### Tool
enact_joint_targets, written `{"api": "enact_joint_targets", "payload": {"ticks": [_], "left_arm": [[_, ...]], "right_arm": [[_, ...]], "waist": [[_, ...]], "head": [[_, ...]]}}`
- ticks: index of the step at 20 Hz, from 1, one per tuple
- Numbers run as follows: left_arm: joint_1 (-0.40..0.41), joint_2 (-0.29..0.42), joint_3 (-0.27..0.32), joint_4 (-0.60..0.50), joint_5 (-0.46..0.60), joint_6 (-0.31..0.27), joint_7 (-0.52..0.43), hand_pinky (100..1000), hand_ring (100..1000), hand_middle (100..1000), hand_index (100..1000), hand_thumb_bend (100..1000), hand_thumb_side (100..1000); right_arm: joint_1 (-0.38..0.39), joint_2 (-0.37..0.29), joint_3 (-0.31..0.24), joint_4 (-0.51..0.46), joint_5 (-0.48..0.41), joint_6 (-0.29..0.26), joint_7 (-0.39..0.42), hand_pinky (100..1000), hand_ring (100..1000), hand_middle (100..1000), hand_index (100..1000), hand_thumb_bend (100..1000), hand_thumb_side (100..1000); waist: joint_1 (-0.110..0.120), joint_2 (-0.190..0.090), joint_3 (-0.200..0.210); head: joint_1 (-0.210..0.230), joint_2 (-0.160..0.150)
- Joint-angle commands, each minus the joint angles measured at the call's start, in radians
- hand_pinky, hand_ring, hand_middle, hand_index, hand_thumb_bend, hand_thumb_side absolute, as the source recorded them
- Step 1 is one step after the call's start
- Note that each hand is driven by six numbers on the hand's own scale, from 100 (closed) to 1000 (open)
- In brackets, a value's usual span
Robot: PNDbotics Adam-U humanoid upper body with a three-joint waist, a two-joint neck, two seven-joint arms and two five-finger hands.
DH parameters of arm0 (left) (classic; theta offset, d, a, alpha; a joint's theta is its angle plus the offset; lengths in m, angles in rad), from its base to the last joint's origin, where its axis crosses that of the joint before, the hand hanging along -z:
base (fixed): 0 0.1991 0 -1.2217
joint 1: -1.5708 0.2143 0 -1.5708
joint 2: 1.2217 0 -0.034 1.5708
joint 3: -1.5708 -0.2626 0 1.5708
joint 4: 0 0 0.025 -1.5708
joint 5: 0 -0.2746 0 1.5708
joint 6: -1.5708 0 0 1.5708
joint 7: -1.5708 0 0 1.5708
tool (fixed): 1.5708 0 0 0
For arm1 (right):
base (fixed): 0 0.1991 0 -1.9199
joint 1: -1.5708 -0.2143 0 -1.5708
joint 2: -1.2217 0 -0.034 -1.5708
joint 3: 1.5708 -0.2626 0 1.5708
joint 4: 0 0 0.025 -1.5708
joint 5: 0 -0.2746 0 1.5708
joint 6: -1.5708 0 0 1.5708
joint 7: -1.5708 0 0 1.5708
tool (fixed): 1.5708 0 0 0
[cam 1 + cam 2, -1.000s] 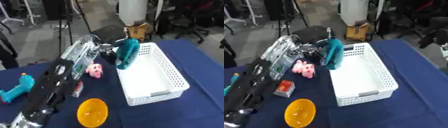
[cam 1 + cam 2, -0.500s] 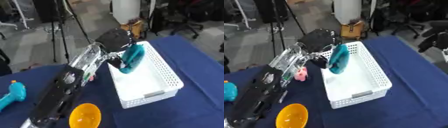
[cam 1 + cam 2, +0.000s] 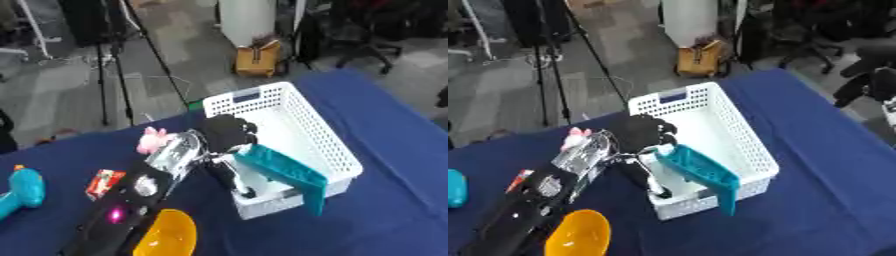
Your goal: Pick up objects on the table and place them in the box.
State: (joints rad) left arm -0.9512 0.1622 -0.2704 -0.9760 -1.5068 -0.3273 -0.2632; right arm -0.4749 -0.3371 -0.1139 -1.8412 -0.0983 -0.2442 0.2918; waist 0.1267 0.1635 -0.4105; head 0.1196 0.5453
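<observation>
Nearest, an orange bowl (image 3: 166, 235) lies on the blue table (image 3: 385, 215). The left hand (image 3: 226, 134) spreads its fingers beside a teal plastic piece (image 3: 284, 172), which hangs over the near corner of the white basket (image 3: 297, 125). Beyond, a pink toy (image 3: 152, 139) lies beside the arm.

Beyond the blue table (image 3: 398, 125) lies grey floor (image 3: 166, 75). A brown bag stands before a white column (image 3: 248, 20); black tripod legs (image 3: 118, 55) rise left of it, and office chairs (image 3: 376, 30) stand to its right.
</observation>
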Motion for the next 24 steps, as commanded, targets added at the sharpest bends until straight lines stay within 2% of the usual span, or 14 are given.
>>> {"api": "enact_joint_targets", "payload": {"ticks": [1, 2, 3, 5, 8, 9, 11, 13, 15, 17, 20, 22, 23, 24], "left_arm": [[-0.028, 0.009, 0.070, 0.058, -0.024, 0.068, 0.109, 800, 893, 895, 862, 663, 1000], [-0.026, 0.011, 0.084, 0.063, -0.009, 0.105, 0.166, 800, 893, 895, 862, 663, 1000], [-0.023, 0.013, 0.102, 0.061, 0.023, 0.142, 0.225, 774, 864, 897, 870, 595, 932], [-0.011, 0.023, 0.132, 0.043, 0.177, 0.208, 0.366, 763, 854, 895, 869, 576, 911], [-0.003, 0.047, 0.133, 0.011, 0.399, 0.241, 0.495, 742, 844, 901, 875, 545, 883], [-0.001, 0.054, 0.144, -0.013, 0.467, 0.246, 0.529, 701, 812, 906, 883, 490, 874], [0.013, 0.081, 0.175, -0.111, 0.706, 0.245, 0.594, 701, 813, 908, 888, 494, 852], [0.049, 0.148, 0.161, -0.232, 0.949, 0.233, 0.596, 695, 810, 908, 887, 488, 846], [0.076, 0.193, 0.151, -0.312, 1.088, 0.244, 0.571, 692, 808, 909, 889, 470, 850], [0.109, 0.232, 0.149, -0.373, 1.170, 0.255, 0.546, 688, 806, 906, 890, 437, 848], [0.272, 0.359, 0.185, -0.518, 1.303, 0.263, 0.496, 685, 804, 906, 895, 396, 880], [0.351, 0.401, 0.212, -0.570, 1.364, 0.289, 0.479, 672, 785, 899, 891, 375, 913], [0.377, 0.414, 0.221, -0.581, 1.383, 0.303, 0.473, 670, 775, 899, 891, 375, 913], [0.400, 0.421, 0.227, -0.587, 1.400, 0.314, 0.465, 669, 777, 898, 888, 360, 939]], "right_arm": [[-0.010, -0.009, -0.008, -0.018, -0.004, -0.002, 0.000, 479, 532, 605, 799, 127, 591], [-0.008, -0.010, -0.009, -0.018, -0.003, -0.002, 0.000, 479, 532, 605, 799, 127, 591], [-0.006, -0.011, -0.011, -0.016, -0.002, -0.003, -0.001, 479, 531, 605, 799, 126, 592], [-0.001, -0.012, -0.015, -0.014, -0.001, -0.003, -0.005, 479, 531, 605, 799, 125, 591], [0.003, -0.014, -0.016, -0.012, 0.001, -0.005, -0.006, 479, 531, 605, 799, 125, 591], [0.005, -0.014, -0.017, -0.010, 0.002, -0.005, -0.007, 480, 531, 605, 799, 123, 591], [0.012, -0.017, -0.020, -0.007, 0.003, -0.007, -0.010, 480, 531, 605, 799, 124, 590], [0.019, -0.020, -0.024, -0.003, 0.005, -0.010, -0.013, 480, 531, 605, 799, 124, 590], [0.023, -0.023, -0.025, 0.000, 0.006, -0.012, -0.015, 480, 531, 605, 799, 123, 591], [0.030, -0.026, -0.028, 0.004, 0.009, -0.013, -0.017, 481, 531, 606, 799, 123, 591], [0.059, -0.034, -0.037, 0.015, 0.016, -0.015, -0.023, 480, 531, 606, 800, 121, 592], [0.072, -0.038, -0.040, 0.021, 0.020, -0.018, -0.026, 480, 530, 606, 800, 121, 593], [0.077, -0.039, -0.041, 0.023, 0.021, -0.019, -0.026, 480, 530, 605, 799, 137, 556], [0.080, -0.040, -0.042, 0.024, 0.021, -0.020, -0.026, 480, 530, 606, 799, 121, 594]], "waist": [[-0.019, -0.012, 0.006], [-0.021, -0.012, 0.009], [-0.024, -0.013, 0.014], [-0.028, -0.015, 0.025], [-0.033, -0.017, 0.035], [-0.038, -0.019, 0.043], [-0.048, -0.025, 0.064], [-0.057, -0.032, 0.090], [-0.061, -0.037, 0.104], [-0.066, -0.043, 0.123], [-0.082, -0.065, 0.189], [-0.088, -0.073, 0.213], [-0.089, -0.076, 0.220], [-0.091, -0.078, 0.226]], "head": [[-0.007, -0.004], [-0.009, -0.003], [-0.012, -0.002], [-0.019, -0.001], [-0.022, -0.001], [-0.025, 0.000], [-0.032, 0.002], [-0.039, 0.008], [-0.044, 0.012], [-0.051, 0.019], [-0.069, 0.043], [-0.074, 0.054], [-0.074, 0.058], [-0.075, 0.061]]}}
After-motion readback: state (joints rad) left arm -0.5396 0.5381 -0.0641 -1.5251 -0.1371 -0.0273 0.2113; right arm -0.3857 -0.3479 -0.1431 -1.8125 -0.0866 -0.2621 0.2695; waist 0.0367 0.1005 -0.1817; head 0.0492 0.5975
